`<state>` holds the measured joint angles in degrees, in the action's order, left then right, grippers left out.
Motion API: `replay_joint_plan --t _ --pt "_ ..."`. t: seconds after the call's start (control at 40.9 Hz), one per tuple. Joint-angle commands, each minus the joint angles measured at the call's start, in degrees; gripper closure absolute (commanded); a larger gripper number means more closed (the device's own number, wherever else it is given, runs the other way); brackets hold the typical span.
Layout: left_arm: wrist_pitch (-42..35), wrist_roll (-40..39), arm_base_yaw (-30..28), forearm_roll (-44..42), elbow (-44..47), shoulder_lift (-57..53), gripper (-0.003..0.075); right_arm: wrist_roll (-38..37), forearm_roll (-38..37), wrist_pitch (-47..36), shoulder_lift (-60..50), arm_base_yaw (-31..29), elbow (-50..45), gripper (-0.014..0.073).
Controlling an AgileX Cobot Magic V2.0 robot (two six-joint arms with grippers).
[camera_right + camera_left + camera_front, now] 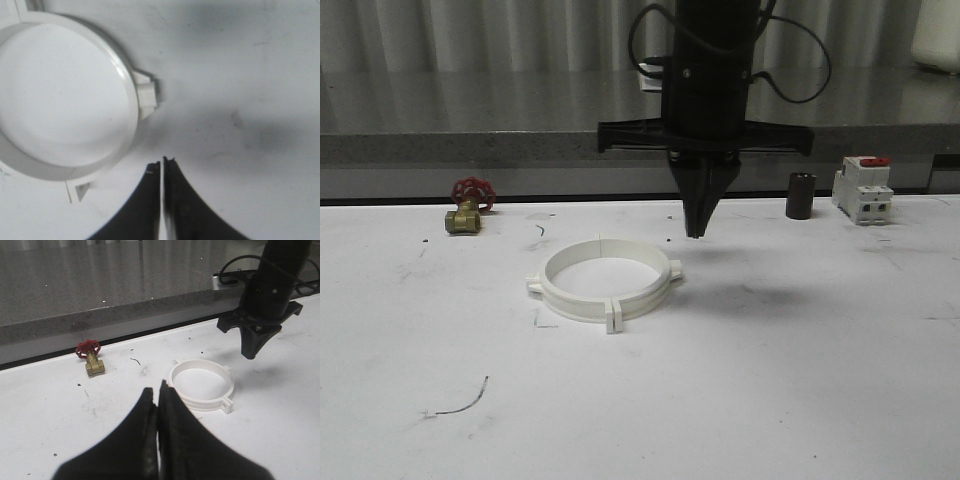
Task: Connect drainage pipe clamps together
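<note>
Drainage pipe clamps (605,282) lie on white table (770,380), joined into one flat ring, mid-table. Right claw (696,232) hangs just beside ring's far right edge, clenched, empty. Left claw (157,390) clenched, empty, high above table.

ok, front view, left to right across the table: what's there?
brass valve with red handwheel → drainage pipe clamps, closed into one ring → right gripper, shut, tip above the table just off the ring's far right edge → dark cylinder → white breaker with red top.
</note>
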<state>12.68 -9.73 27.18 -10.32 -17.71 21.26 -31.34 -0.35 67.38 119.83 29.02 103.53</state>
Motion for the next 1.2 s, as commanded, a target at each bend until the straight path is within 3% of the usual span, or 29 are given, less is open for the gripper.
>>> replay_joint_plan --t 0.0,0.22,0.513,0.635,0.855,1.173 --pt "-4.8 0.0 0.5 -0.2 -1.6 0.2 0.0741 2.7 -0.8 -0.9 -7.5 -0.1 -2.3 0.0657" --pt "-4.8 0.0 0.5 -0.2 -1.6 0.2 0.0741 6.6 -0.8 -7.4 -19.5 -1.5 -14.9 0.0657" --pt "-4.8 0.0 0.5 -0.2 -1.6 0.2 0.0741 16.8 0.7 -9.0 -37.7 -13.3 -32.2 0.0657" --pt "-4.8 0.0 0.5 -0.2 -1.6 0.2 0.0741 17.5 -0.6 -12.1 -47.4 -16.7 -41.0 0.0657" --pt "-4.8 0.0 0.5 -0.2 -1.6 0.2 0.0741 17.5 -2.8 -18.8 -64.9 -17.2 -56.8 0.0657" --pt "-4.8 0.0 0.5 -0.2 -1.6 0.2 0.0741 17.6 -9.6 -27.4 -88.1 -17.1 -72.0 0.0657"
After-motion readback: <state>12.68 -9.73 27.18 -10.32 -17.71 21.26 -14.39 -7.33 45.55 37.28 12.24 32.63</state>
